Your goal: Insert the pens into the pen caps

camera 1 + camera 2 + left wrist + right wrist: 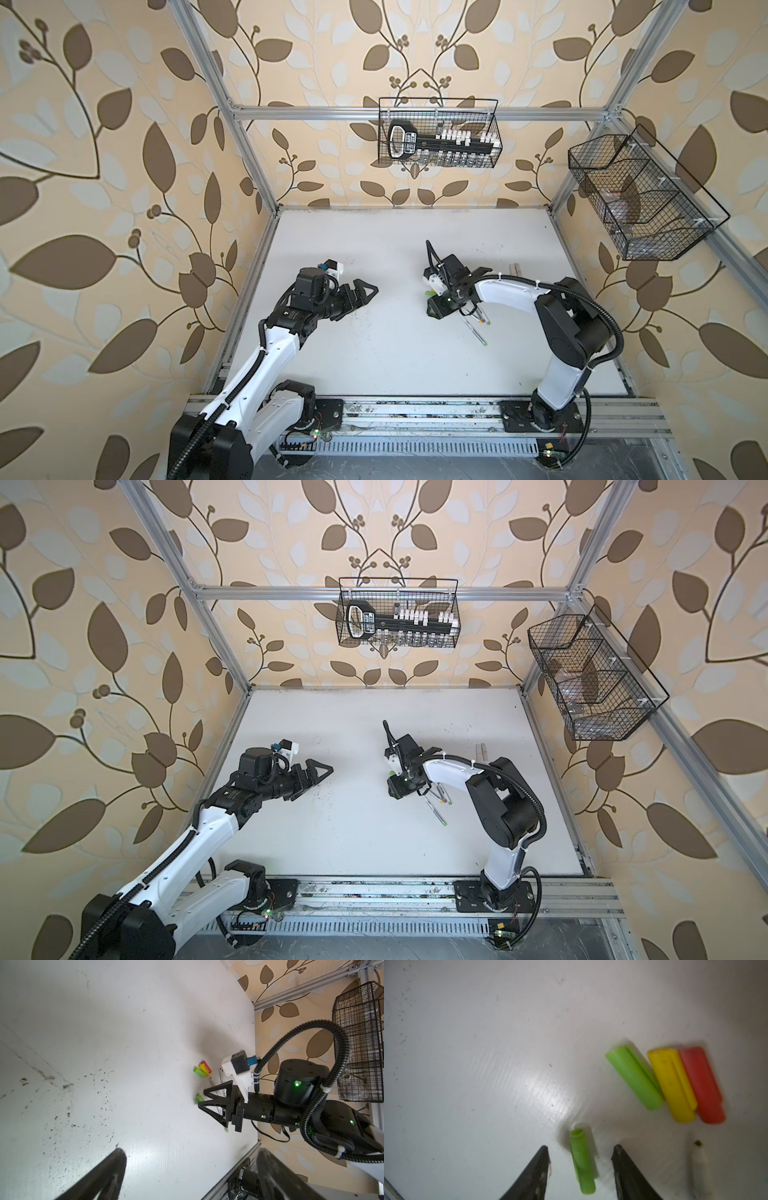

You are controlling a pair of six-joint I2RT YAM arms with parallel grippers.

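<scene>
My right gripper (581, 1147) is open and low over the white table (374, 365). A lime green pen cap (582, 1161) lies between its fingers with a gap on each side. Beyond it, another lime green cap (634, 1077), a yellow cap (671, 1084) and a red cap (702, 1084) lie side by side. Several thin white pens (476, 330) lie partly hidden under the right arm, and one pen tip (698, 1159) shows beside the right gripper. My left gripper (365, 297) hovers open and empty over the table's left half, pointing toward the right gripper (202, 1098).
A wire basket (438, 133) hangs on the back rail and another wire basket (640, 199) on the right frame. An aluminium rail (415, 409) runs along the table's front edge. Dark specks dot the table surface near the left gripper.
</scene>
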